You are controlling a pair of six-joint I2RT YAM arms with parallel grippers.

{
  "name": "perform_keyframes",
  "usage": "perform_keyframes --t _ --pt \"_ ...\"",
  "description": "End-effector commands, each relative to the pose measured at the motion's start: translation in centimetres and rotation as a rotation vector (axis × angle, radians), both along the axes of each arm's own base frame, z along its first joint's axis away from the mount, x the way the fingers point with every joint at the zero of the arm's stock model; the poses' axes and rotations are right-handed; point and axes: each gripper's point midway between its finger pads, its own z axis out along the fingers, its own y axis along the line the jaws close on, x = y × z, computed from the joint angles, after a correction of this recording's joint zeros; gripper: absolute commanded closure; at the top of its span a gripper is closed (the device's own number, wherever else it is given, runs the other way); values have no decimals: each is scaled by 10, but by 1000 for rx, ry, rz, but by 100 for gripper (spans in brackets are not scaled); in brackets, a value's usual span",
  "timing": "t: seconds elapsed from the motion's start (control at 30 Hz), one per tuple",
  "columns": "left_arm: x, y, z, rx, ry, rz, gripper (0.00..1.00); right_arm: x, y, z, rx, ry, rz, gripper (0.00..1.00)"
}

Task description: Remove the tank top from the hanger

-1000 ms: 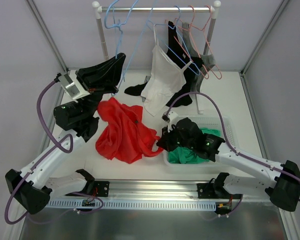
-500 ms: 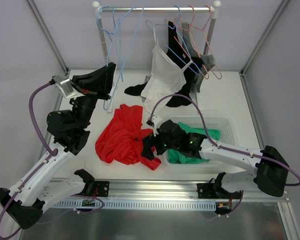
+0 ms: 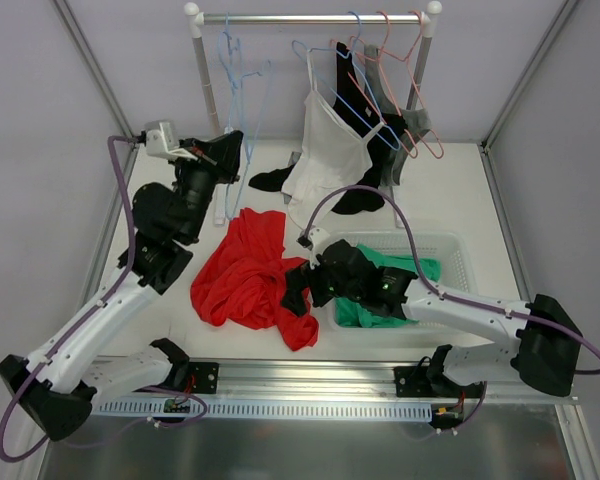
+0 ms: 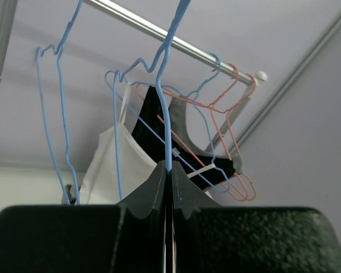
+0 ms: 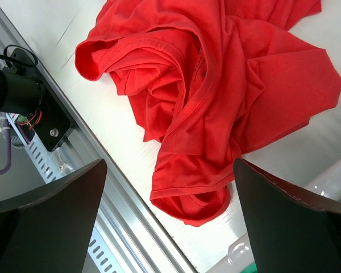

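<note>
On the white table (image 3: pixel 470 190), the red tank top (image 3: pixel 242 270) is lying crumpled between the two arms, off any hanger, with its right edge just beside the white basket (image 3: pixel 452 243). The right gripper (image 5: pixel 169 165) is hovering over the cloth's near folds, its fingers spread wide apart and gripping nothing. The left gripper (image 4: pixel 170 176) is reaching up toward the clothes rail (image 3: pixel 310 18), its fingers pressing together on the wire of a blue hanger (image 4: pixel 166 108). Farther along the rail, a white tank top (image 3: pixel 325 150) and a black garment (image 3: pixel 348 90) are hanging among blue and pink hangers. A green garment (image 3: pixel 365 312) is sitting in the basket.
</note>
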Motion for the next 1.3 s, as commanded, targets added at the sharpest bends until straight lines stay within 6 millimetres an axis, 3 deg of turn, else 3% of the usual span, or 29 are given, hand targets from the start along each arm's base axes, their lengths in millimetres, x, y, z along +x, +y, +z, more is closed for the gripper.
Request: perform_keyframes --t 0.0,0.03,0.07,0.1,0.33,0.37,0.43,0.47,0.63,0.77,0.9,1.03,1.23,1.27 --pt "22 0 6 -32 86 75 100 5 -1 19 66 -37 -43 1" --pt "28 -4 6 7 95 85 100 5 -2 20 69 -38 -47 0" --pt "31 -4 23 5 79 93 100 4 -3 24 81 -45 -47 0" --pt "48 -14 7 53 129 107 100 3 -5 23 80 -44 -47 1" --pt "102 -26 18 117 136 198 100 3 -19 23 77 -72 -70 1" --pt "111 -37 19 124 126 152 100 2 -20 24 77 -79 -67 0" --pt "125 -29 30 107 117 175 100 1 -23 24 78 -81 -68 0" --pt "136 -31 22 113 131 180 100 1 -24 23 75 -80 -67 0" --pt "161 -26 33 114 96 185 100 -3 -29 22 78 -91 -53 1" --pt "189 -12 18 117 126 179 100 -5 -31 21 71 -92 -47 1" --pt "199 -8 0 146 160 178 100 -6 -33 19 70 -90 -46 1" --pt "200 -1 -33 142 231 209 100 -5 -32 19 69 -91 -47 1" --pt "195 19 -51 98 281 260 100 -5 -29 22 74 -88 -43 0" --pt "192 22 -46 89 274 262 100 -6 -29 22 76 -86 -41 0"
